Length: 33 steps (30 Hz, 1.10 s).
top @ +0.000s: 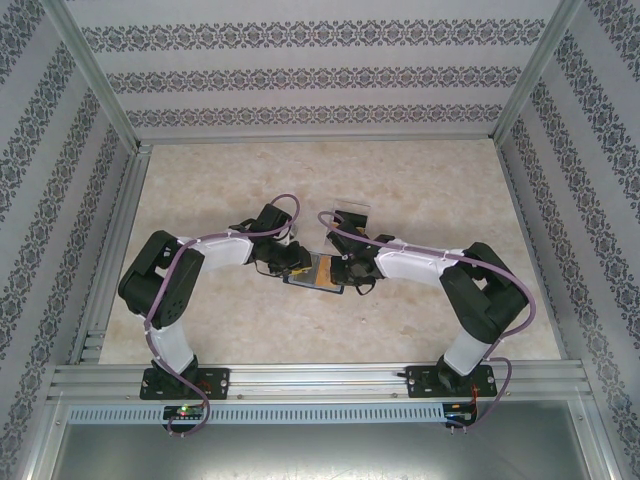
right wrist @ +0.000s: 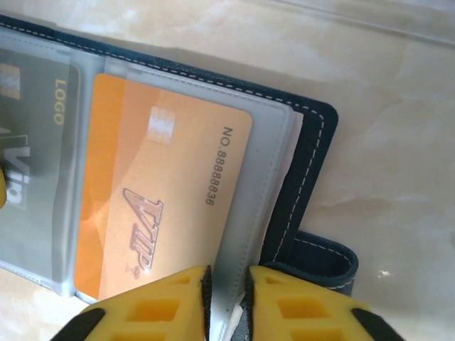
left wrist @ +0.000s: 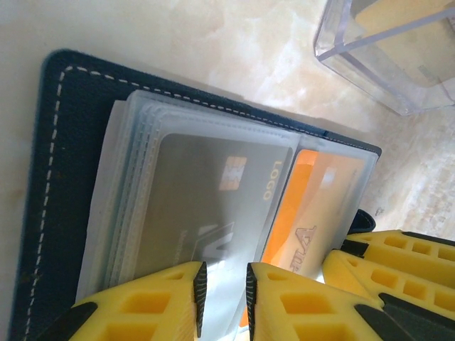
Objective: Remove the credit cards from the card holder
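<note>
Two of my arms are reaching in over a pale, marble-patterned table [top: 450,180], which is sitting inside a metal frame [top: 320,380] with striped, floral-patterned walls [top: 320,60] around it. The card holder [top: 315,270] is lying open at the middle of the table, well away from every edge, and a clear box [top: 350,212] is standing just beyond it toward the far edge.

I am reading "LOGO" and part of "VIP" on the grey card [left wrist: 206,199]. The orange card [right wrist: 163,199] is showing "VIP" and "NO. 88888836". Both are sitting inside clear sleeves, side by side.

My right gripper [right wrist: 227,277] is partly open at the edge of the sleeve [right wrist: 263,177] beside the orange card, next to the closing tab [right wrist: 323,259]. My left gripper [left wrist: 224,273] is hovering over the grey card's sleeve with its fingers nearly together; I cannot tell whether they are gripping it.
</note>
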### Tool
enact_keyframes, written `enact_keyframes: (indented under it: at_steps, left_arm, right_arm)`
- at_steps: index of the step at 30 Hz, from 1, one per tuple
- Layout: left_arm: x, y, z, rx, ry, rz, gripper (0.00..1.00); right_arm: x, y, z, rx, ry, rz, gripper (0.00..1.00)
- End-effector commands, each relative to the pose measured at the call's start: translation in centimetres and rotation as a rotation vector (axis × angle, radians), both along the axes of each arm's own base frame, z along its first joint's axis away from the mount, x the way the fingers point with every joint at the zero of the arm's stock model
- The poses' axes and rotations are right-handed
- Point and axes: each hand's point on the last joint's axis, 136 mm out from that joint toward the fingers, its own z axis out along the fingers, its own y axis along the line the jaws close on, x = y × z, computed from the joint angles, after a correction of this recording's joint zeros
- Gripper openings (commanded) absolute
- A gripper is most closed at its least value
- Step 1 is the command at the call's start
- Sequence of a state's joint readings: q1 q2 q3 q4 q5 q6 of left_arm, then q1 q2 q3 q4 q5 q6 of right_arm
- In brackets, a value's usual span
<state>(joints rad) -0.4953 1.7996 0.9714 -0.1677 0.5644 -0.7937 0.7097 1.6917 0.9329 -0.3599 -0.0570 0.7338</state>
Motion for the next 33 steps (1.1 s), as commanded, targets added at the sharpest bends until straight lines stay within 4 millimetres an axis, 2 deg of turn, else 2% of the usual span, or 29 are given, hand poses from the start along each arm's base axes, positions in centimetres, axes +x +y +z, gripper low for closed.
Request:
enact_keyframes:
  at_steps: [1,4,12,15,27,33]
  left_arm:
    - [-1.3,1.2,-0.9,0.041,0.056,0.024,0.26]
    - [-1.2,1.1,-0.6,0.033,0.052,0.023,0.26]
    - [-1.1,0.9,-0.5,0.025,0.051,0.021,0.26]
    - [-1.1,0.9,-0.5,0.024,0.052,0.020,0.26]
    - [-1.2,0.5,-0.5,0.014,0.054,0.009,0.26]
    - [-0.9,0.2,0.7,-0.010,0.030,0.000,0.26]
  right_arm:
    - [-0.3,-0.2,-1.1,-0.003,0.034,-0.006,0.20]
    - [-0.1,0.4,-1.2,0.015,0.035,-0.001,0.14]
    - [-0.3,0.6,-2.0,0.013,0.059,0.002,0.11]
    - [-0.4,0.7,-2.2,0.018,0.070,0.005,0.07]
    - [-0.2,2.6,-1.7,0.089,0.090,0.001,0.08]
    - [-0.3,2.6,-2.0,0.084,0.094,0.005,0.09]
